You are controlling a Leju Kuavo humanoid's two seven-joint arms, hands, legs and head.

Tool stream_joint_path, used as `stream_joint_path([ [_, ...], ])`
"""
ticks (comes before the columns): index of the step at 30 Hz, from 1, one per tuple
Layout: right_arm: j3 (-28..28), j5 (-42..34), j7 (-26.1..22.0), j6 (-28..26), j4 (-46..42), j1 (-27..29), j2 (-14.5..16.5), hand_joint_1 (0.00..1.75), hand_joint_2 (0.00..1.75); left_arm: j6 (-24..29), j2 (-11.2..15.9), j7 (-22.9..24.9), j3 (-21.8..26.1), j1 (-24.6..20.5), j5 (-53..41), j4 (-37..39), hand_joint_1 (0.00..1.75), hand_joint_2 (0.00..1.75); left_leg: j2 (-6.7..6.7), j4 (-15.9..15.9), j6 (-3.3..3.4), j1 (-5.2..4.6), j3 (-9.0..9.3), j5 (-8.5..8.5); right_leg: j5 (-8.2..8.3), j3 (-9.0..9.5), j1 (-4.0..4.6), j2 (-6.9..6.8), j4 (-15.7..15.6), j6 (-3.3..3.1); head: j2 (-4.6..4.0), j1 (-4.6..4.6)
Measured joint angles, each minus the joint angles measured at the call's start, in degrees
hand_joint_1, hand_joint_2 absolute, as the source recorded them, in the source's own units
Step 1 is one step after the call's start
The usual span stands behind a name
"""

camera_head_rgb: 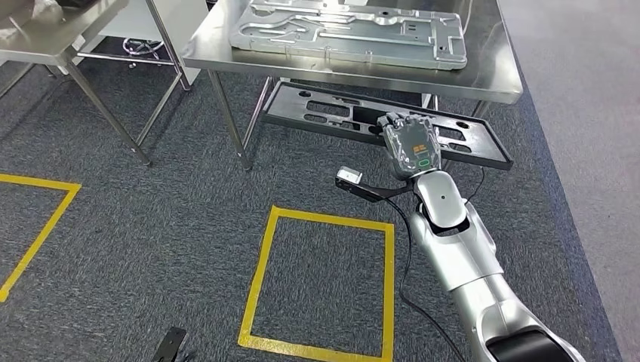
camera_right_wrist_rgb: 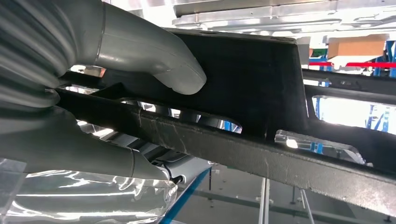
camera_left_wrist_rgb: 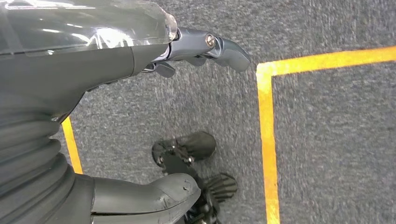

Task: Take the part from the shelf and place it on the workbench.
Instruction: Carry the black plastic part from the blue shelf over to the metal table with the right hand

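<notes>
A long flat black part (camera_head_rgb: 324, 113) with several cutouts hangs in front of the steel workbench (camera_head_rgb: 494, 84), just below its top. My right hand (camera_head_rgb: 410, 143) grips the part near its middle; in the right wrist view the thumb (camera_right_wrist_rgb: 154, 51) presses on the black part (camera_right_wrist_rgb: 261, 74) and the fingers curl beneath its edge. A silver stamped metal plate (camera_head_rgb: 355, 34) lies on the workbench top. My left hand (camera_left_wrist_rgb: 93, 70) hangs over the grey carpet with thumb and fingers apart, holding nothing.
A yellow taped square (camera_head_rgb: 262, 271) marks the carpet in front of the workbench, and another yellow line (camera_head_rgb: 38, 219) runs at the left. A second steel table (camera_head_rgb: 45, 38) stands at the far left. The workbench legs (camera_head_rgb: 230, 124) reach the floor near the part.
</notes>
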Motion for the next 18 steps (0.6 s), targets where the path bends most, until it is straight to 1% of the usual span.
stream_joint_path([
  [1, 0.0, 0.0, 0.0, 0.0, -0.2, 0.0, 0.1, 1.75, 1.75, 0.0, 0.0, 0.0, 0.0, 0.0, 0.0, 0.0, 0.00, 1.75, 0.00, 1.8, -0.31, 0.07, -0.74, -0.87, -0.16, 0.44, -0.15, 0.02, -0.2, -0.38, 0.00, -0.08],
  [2, 0.0, -0.1, 0.0, 0.1, -0.4, 0.1, 0.3, 1.75, 1.75, 0.0, 0.0, 0.0, 0.0, 0.0, 0.0, 0.0, 0.00, 1.75, 0.00, 4.8, -0.57, 0.15, -2.23, -2.14, -0.39, 0.89, -0.23, 0.02, -0.4, -0.70, 0.00, -0.15],
  [3, 0.0, -0.1, 0.0, 0.1, -0.5, 0.2, 0.4, 1.75, 1.75, 0.0, 0.0, 0.0, 0.0, 0.1, 0.0, 0.0, 0.00, 1.75, -0.01, 8.8, -0.79, 0.19, -4.41, -3.63, -0.73, 1.30, -0.20, 0.04, -0.4, -0.92, 0.00, -0.22],
  [4, 0.0, -0.1, 0.0, 0.1, -0.5, 0.4, 0.5, 1.75, 1.75, 0.0, 0.0, 0.0, 0.0, 0.2, 0.1, 0.0, 0.00, 1.75, -0.01, 12.9, -0.94, 0.21, -6.89, -4.83, -1.11, 1.74, -0.16, 0.07, -0.4, -1.01, 0.00, -0.23],
  [5, 0.0, -0.2, 0.0, 0.2, -0.5, 0.6, 0.5, 1.75, 1.75, 0.0, 0.0, 0.0, 0.0, 0.3, 0.1, 0.0, 0.00, 1.75, -0.01, 15.8, -1.00, 0.21, -8.88, -5.13, -1.54, 2.25, -0.12, 0.12, -0.4, -1.01, 0.00, -0.23],
  [6, 0.1, -0.2, 0.1, 0.2, -0.6, 0.9, 0.5, 1.75, 1.75, 0.0, 0.0, 0.0, 0.0, 0.5, 0.1, 0.0, 0.00, 1.75, 0.00, 16.5, -0.97, 0.21, -9.97, -4.20, -2.03, 2.88, -0.10, 0.17, -0.4, -0.96, 0.00, -0.23],
  [7, 0.1, -0.2, 0.1, 0.2, -0.6, 1.2, 0.5, 1.75, 1.75, 0.0, 0.0, 0.0, 0.0, 0.6, 0.1, 0.0, 0.00, 1.75, -0.01, 14.8, -0.82, 0.21, -9.83, -1.98, -2.58, 3.64, -0.08, 0.23, -0.4, -0.87, 0.00, -0.22],
  [8, 0.1, -0.3, 0.1, 0.2, -0.6, 1.3, 0.5, 1.75, 1.75, 0.0, 0.0, 0.0, 0.0, 0.7, 0.1, 0.0, 0.00, 1.75, -0.02, 11.1, -0.57, 0.19, -8.74, 1.01, -3.17, 4.42, -0.08, 0.27, -0.4, -0.76, 0.00, -0.22],
  [9, 0.1, -0.4, 0.1, 0.2, -0.7, 1.3, 0.6, 1.75, 1.75, 0.0, 0.0, 0.0, 0.0, 0.8, 0.1, 0.0, 0.00, 1.75, -0.06, 7.2, -0.24, 0.10, -7.32, 3.42, -3.73, 5.11, -0.06, 0.30, -0.5, -0.59, 0.00, -0.20],
  [10, 0.1, -0.5, 0.1, 0.2, -0.8, 1.3, 0.6, 1.75, 1.75, 0.0, 0.0, 0.0, 0.0, 0.8, 0.1, 0.0, 0.00, 1.75, -0.09, 3.8, 0.14, -0.07, -5.90, 4.91, -4.22, 5.58, 0.00, 0.39, -0.5, -0.33, 0.00, -0.22],
  [11, 0.1, -0.6, 0.1, 0.2, -1.0, 1.3, 0.6, 1.75, 1.75, 0.0, 0.1, 0.1, 0.0, 0.8, 0.1, 0.0, 0.00, 1.75, -0.10, 1.7, 0.51, -0.24, -5.01, 5.25, -4.56, 5.80, 0.05, 0.46, -0.6, -0.05, 0.00, -0.26],
  [12, 0.1, -0.7, 0.1, 0.2, -1.1, 1.3, 0.6, 1.75, 1.75, 0.0, 0.1, 0.1, -0.1, 0.9, 0.2, 0.0, 0.00, 1.75, -0.10, 0.8, 0.89, -0.38, -4.54, 4.67, -4.65, 5.90, 0.13, 0.53, -0.6, 0.31, 0.00, -0.28],
  [14, 0.1, -0.9, 0.1, 0.2, -1.6, 1.4, 0.7, 1.75, 1.75, 0.0, 0.1, 0.1, -0.1, 0.9, 0.2, 0.0, 0.00, 1.75, -0.08, -0.3, 1.69, -0.31, -3.75, 3.81, -4.65, 6.07, 0.17, 0.54, -0.3, 0.97, 0.00, -0.32],
  [15, 0.1, -0.9, 0.1, 0.2, -1.7, 1.5, 0.7, 1.75, 1.75, 0.0, 0.1, 0.1, -0.2, 0.9, 0.2, 0.0, 0.00, 1.75, -0.11, -0.7, 2.12, -0.19, -3.12, 3.55, -4.64, 5.93, 0.15, 0.47, 0.6, 1.26, 0.00, -0.25],
  [16, 0.1, -0.9, 0.1, 0.2, -1.9, 1.5, 0.7, 1.75, 1.75, 0.0, 0.1, 0.1, -0.2, 0.9, 0.2, 0.0, 0.00, 1.75, -0.14, -1.0, 2.50, -0.08, -2.42, 3.29, -4.93, 5.17, 0.09, 0.40, 2.4, 1.48, 0.00, -0.16],
  [17, 0.1, -1.0, 0.1, 0.2, -2.0, 1.5, 0.7, 1.75, 1.75, 0.0, 0.1, 0.1, -0.3, 0.9, 0.2, 0.0, 0.00, 1.75, -0.17, -1.3, 2.76, 0.01, -1.75, 3.00, -5.60, 3.57, 0.02, 0.33, 5.2, 1.68, 0.00, -0.09],
  [18, 0.1, -1.0, 0.1, 0.2, -2.1, 1.6, 0.7, 1.75, 1.75, 0.0, 0.1, 0.1, -0.3, 0.9, 0.2, 0.0, 0.00, 1.75, -0.18, -1.3, 2.95, 0.00, -1.22, 2.61, -6.66, 1.29, -0.05, 0.28, 8.8, 1.87, 0.00, -0.03],
])
